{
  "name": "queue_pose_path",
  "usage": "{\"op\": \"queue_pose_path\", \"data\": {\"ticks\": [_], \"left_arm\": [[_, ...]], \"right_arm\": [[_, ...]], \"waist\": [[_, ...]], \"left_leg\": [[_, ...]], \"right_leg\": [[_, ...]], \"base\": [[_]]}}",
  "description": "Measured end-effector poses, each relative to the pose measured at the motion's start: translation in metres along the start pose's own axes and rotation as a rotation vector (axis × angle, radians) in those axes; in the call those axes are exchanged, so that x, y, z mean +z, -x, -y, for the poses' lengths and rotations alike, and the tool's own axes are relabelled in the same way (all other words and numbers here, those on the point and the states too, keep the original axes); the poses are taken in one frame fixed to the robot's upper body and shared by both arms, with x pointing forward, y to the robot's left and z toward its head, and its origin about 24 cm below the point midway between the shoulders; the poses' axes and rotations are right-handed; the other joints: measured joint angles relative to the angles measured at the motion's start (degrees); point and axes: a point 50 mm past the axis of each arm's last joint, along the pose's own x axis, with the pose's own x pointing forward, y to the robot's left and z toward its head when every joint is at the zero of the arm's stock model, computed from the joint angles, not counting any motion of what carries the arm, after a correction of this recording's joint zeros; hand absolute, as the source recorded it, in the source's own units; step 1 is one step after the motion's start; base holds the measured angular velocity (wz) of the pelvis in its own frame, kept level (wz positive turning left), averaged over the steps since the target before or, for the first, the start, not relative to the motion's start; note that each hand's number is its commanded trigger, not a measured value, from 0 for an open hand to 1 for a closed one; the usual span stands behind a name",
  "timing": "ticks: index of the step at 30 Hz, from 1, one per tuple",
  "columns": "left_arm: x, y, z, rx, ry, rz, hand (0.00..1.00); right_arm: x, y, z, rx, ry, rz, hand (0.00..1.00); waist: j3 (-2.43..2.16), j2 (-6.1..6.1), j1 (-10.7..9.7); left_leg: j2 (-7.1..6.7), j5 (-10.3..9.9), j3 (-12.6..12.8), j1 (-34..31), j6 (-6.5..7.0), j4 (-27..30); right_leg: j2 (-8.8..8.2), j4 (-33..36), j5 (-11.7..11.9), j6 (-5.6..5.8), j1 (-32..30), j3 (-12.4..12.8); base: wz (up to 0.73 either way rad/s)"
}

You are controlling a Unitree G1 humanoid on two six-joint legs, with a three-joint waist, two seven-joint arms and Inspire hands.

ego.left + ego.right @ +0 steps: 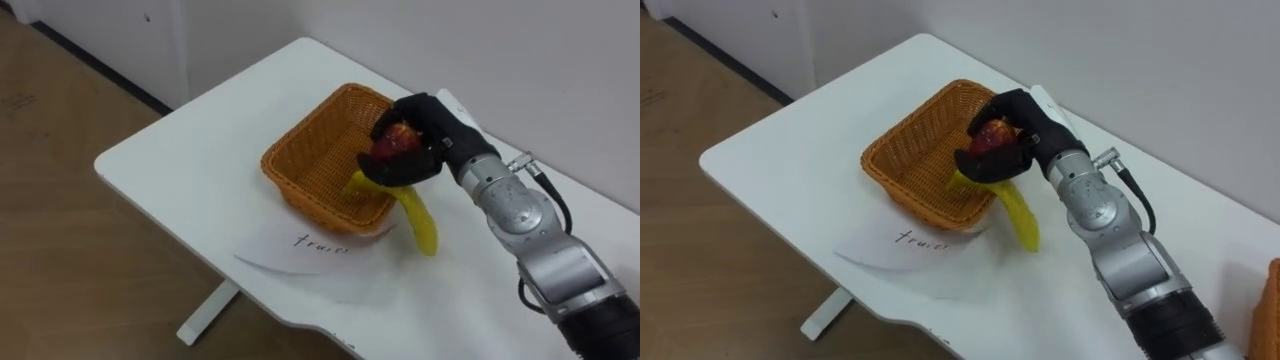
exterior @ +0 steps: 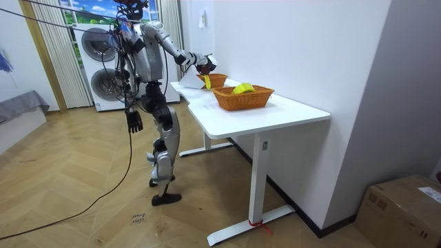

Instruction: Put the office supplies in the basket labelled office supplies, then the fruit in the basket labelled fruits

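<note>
white table (image 1: 180, 170) over a wood floor (image 1: 60, 240), with a pale wall behind, as seen in the left eye view. one woven orange basket (image 1: 300, 150) sits on the table, partly on one sheet of paper (image 1: 290, 250) with handwriting on it. the black right hand (image 1: 425, 125) reaches in from the right over the basket's far right rim. its fingers are curled round one red apple (image 1: 397, 138), held just above the inside of the basket. one yellow banana (image 1: 420, 222) has its upper end tucked under that hand at the rim. its long axis runs from there toward the lower right, with the tip outside the basket over the table. whether the hand grips the banana too cannot be told. in the room view, the robot stands upright on the floor at the table's far end, on the room view's left, with two stacked washing machines (image 2: 100, 45) behind it. its right arm stretches over the far basket, and the left hand (image 2: 134, 122) hangs by its thigh, well apart from the table. a second basket (image 2: 242, 98), nearer the camera, holds a yellow-green fruit (image 2: 242, 88), making two baskets in all. one cardboard box (image 2: 403, 207) sits on the floor at lower right. in the right eye view, the same hand, apple and banana appear over the basket, and a corner of the second basket shows at the right edge.
</note>
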Motion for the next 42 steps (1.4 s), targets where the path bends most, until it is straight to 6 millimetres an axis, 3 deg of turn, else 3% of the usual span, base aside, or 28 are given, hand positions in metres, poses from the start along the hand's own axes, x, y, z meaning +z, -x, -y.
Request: {"op": "queue_pose_path", "data": {"ticks": [28, 35, 37, 39, 42], "left_arm": [[0.002, 0.001, -0.005, 0.04, 0.008, -0.007, 0.0], [0.004, 0.003, -0.007, 0.051, 0.01, 0.001, 0.0], [0.004, 0.003, -0.008, 0.055, 0.011, 0.001, 0.0], [0.004, 0.003, -0.008, 0.066, 0.021, 0.002, 0.0], [0.004, 0.003, -0.009, 0.076, 0.021, 0.001, 0.0]], "right_arm": [[0.002, -0.004, -0.013, 0.035, 0.047, -0.041, 1.0], [0.001, -0.004, -0.015, 0.051, 0.044, -0.051, 1.0], [0.0, -0.004, -0.015, 0.051, 0.044, -0.054, 0.77], [-0.001, -0.004, -0.015, 0.052, 0.043, -0.061, 0.07], [-0.003, -0.005, -0.017, 0.059, 0.045, -0.067, 0.0]], "waist": [[0.01, -0.77, 1.88], [0.02, -0.76, 3.45], [0.03, -0.76, 3.93], [0.04, -0.78, 4.31], [0.09, -0.87, 4.64]], "left_leg": [[-0.11, -1.18, -2.63, -2.75, -0.25, 4.0], [-0.11, -1.26, -2.75, -2.82, -0.32, 4.13], [-0.16, -1.26, -2.6, -2.84, -0.31, 4.12], [-0.17, -1.26, -2.51, -2.82, -0.3, 4.06], [-0.19, -1.25, -2.51, -2.82, -0.29, 3.99]], "right_leg": [[0.54, 0.04, 0.02, -0.04, 0.03, -2.29], [0.57, -0.16, 0.02, -0.06, -0.33, -2.29], [0.55, -0.27, 0.0, -0.08, -0.34, -2.25], [0.53, -0.32, -0.05, -0.11, -0.34, -2.22], [0.54, -0.43, -0.15, -0.1, -0.33, -2.19]], "base": [[0.04], [-0.01], [0.0], [0.0], [0.0]]}}
